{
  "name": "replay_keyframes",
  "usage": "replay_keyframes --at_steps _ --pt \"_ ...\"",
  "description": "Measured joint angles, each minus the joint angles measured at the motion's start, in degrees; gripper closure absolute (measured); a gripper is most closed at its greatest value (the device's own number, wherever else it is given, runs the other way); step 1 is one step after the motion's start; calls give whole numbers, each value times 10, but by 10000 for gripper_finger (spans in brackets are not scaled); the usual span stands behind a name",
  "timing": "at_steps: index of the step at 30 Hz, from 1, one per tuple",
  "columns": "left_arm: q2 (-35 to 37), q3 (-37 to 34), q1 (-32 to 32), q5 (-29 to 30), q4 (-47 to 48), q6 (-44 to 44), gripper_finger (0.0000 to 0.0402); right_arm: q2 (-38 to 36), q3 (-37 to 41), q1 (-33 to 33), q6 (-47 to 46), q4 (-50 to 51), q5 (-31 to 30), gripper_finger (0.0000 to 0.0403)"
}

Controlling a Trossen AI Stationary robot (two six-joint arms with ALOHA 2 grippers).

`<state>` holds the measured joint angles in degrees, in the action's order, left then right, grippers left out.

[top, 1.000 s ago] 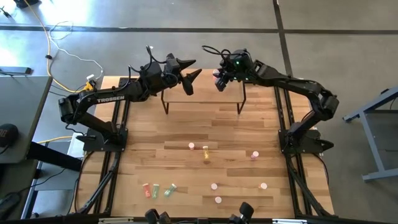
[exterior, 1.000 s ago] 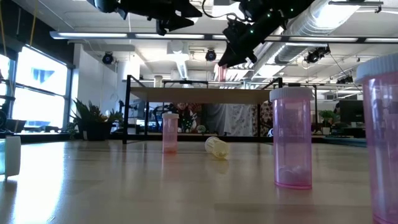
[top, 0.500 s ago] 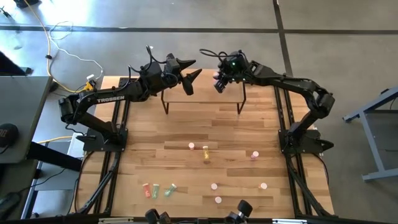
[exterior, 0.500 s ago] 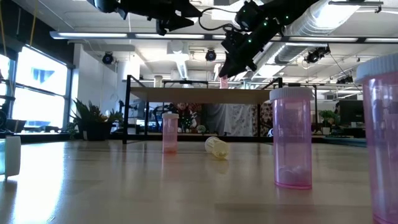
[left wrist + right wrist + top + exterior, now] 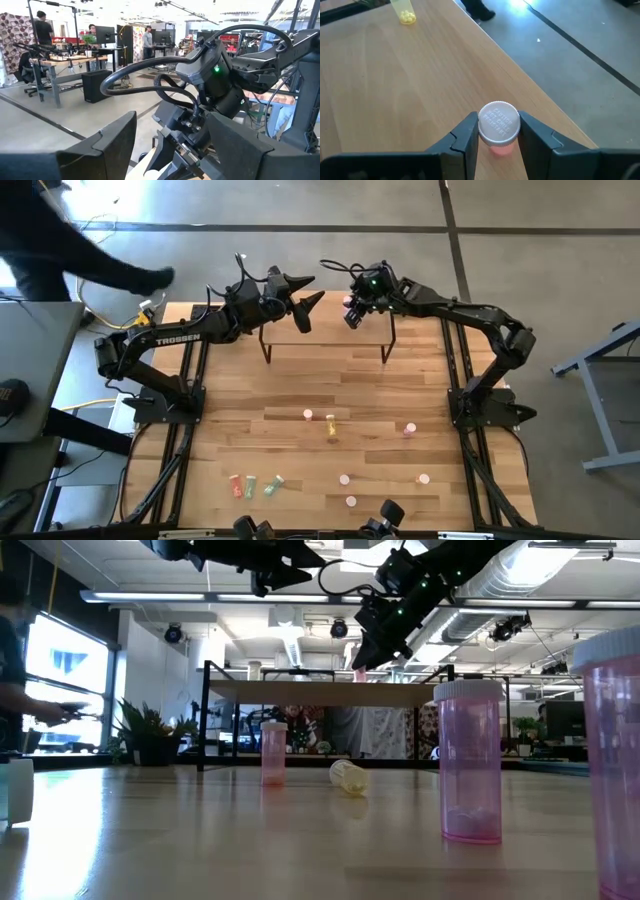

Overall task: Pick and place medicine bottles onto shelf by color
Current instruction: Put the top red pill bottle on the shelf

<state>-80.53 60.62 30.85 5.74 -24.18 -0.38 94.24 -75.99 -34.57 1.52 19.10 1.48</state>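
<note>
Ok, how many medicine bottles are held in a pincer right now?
1: a pink plastic bottle with a white cap, gripped by the right pincer over the light wood shelf. The open left pincer holds nothing.

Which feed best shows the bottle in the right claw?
The right wrist view: the pink bottle fills the gap in the right claw above the shelf. High and low views show a pink speck; the left wrist view hides it.
</note>
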Motion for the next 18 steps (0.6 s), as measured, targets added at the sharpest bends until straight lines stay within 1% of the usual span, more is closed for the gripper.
replay_keyframes --at_steps 11,18 --pt "0 0 0 0 0 0 163 0 0 -3 0 10 0 298" --pt "0 0 0 0 0 0 163 0 0 -3 -5 17 0 260"
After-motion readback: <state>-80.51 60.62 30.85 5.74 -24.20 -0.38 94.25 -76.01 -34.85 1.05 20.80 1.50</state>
